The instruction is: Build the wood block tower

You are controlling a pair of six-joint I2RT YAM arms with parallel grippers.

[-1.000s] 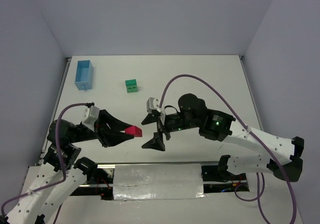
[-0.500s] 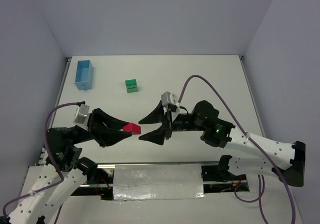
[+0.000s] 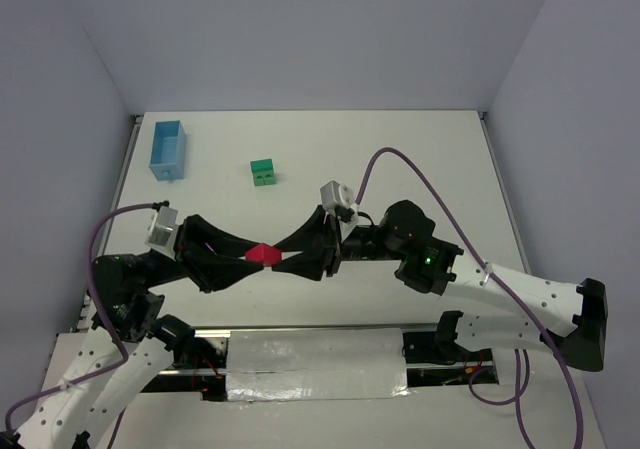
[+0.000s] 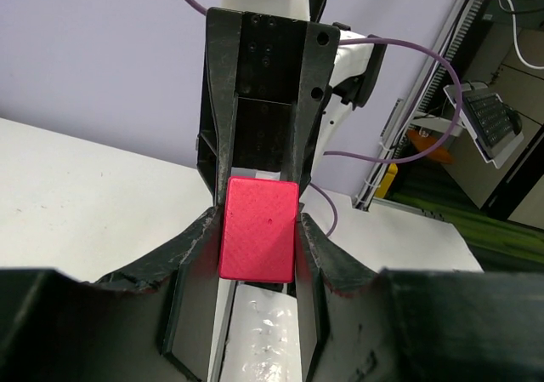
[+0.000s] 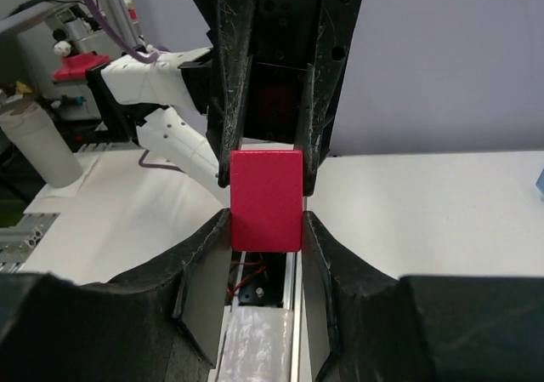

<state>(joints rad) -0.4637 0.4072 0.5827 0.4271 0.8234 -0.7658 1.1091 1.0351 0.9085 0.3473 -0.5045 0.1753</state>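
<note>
The red roof-shaped piece [image 3: 263, 254] hangs in the air near the table's front edge, pinched from both sides. My left gripper [image 3: 256, 257] is shut on it from the left, and my right gripper [image 3: 272, 257] is shut on it from the right, fingertips meeting tip to tip. In the left wrist view the red piece [image 4: 258, 229] fills the gap between my fingers [image 4: 197, 242], with the right gripper's fingers above it. The right wrist view shows the same piece [image 5: 267, 199] squeezed between its pads [image 5: 319, 237]. Green cubes [image 3: 263, 172] stand side by side farther back on the table.
A light blue rectangular box [image 3: 167, 151] lies at the back left of the white table [image 3: 420, 159]. Purple cables loop over both arms. A foil-covered strip [image 3: 315, 364] runs along the front edge between the arm bases.
My right gripper swung left to the red piece and closed on it. The left gripper kept its hold and rose slightly.
</note>
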